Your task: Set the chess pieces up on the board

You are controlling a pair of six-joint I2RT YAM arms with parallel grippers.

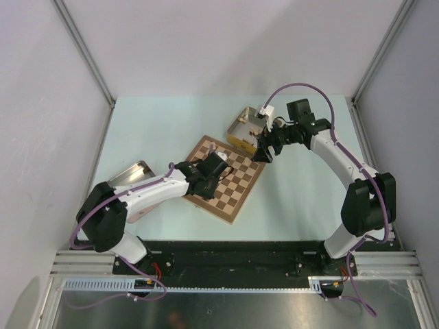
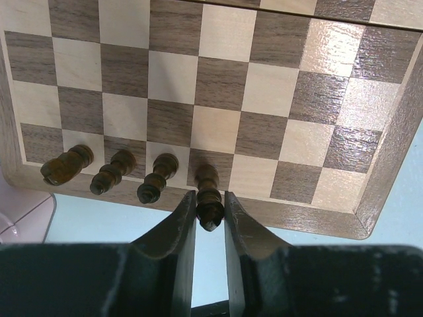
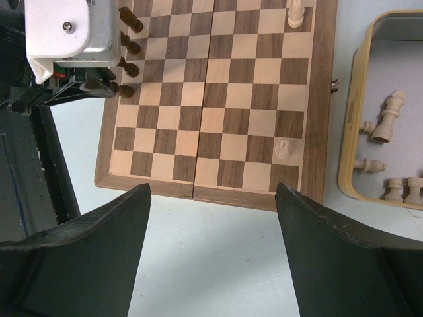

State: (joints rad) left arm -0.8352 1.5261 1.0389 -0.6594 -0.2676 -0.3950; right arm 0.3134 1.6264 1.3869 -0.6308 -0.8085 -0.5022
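Between the fingers of the left tool, closed on its head: one dark piece, base on the board rank nearest the tool. Just left of the tool: three more dark pieces, near enough to topple under a sideways withdrawal or uneven release. Right tool wide open, empty; to its right, pale pieces inside a yellow tin. Hard to judge: flat seating of the base. Cut off: tin's far side.

L arm stretched fwd, low over the counter; L end effector narrowed, fingers pinching dark piece. R arm arched inward, wrist angled down; R end effector jaws wide apart.
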